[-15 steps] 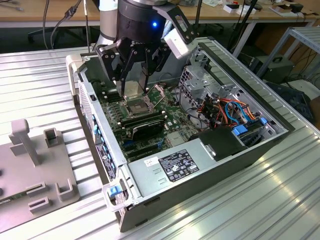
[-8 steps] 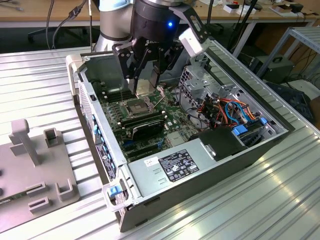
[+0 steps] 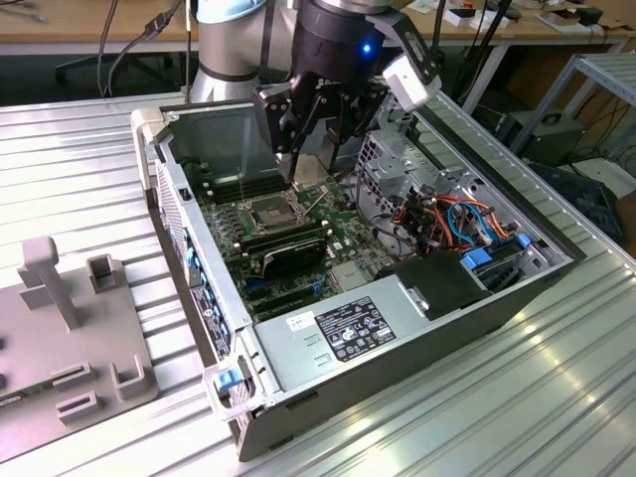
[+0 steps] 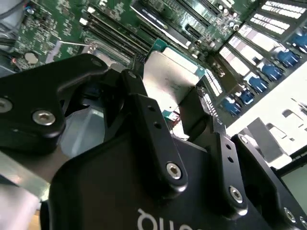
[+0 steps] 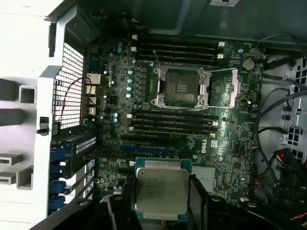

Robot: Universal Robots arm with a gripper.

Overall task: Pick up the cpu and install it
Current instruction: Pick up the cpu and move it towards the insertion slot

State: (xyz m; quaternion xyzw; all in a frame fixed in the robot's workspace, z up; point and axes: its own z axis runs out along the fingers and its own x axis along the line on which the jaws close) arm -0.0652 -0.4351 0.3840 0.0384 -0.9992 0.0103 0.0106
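My gripper (image 3: 310, 162) hangs inside the open computer case, shut on the cpu (image 3: 324, 151), a small square chip with a silver-grey top on a green base. The first wrist view has the cpu (image 5: 161, 191) held flat between the black fingers (image 5: 199, 199), well above the motherboard (image 5: 110, 103). The open socket (image 5: 180, 88), with its metal latch plate (image 5: 223, 88) swung aside, lies further along the board, apart from the chip. In the exterior view the socket (image 3: 270, 212) sits below the gripper. The cpu (image 4: 168, 79) is clamped at its edges in the second wrist view.
Black memory sticks (image 5: 175, 122) lie beside the socket. A bundle of coloured cables (image 3: 452, 219) and a power supply (image 3: 358, 333) fill the case's right end. The case walls (image 3: 184, 214) close in the board. A grey fixture (image 3: 60, 328) stands on the exterior view's left.
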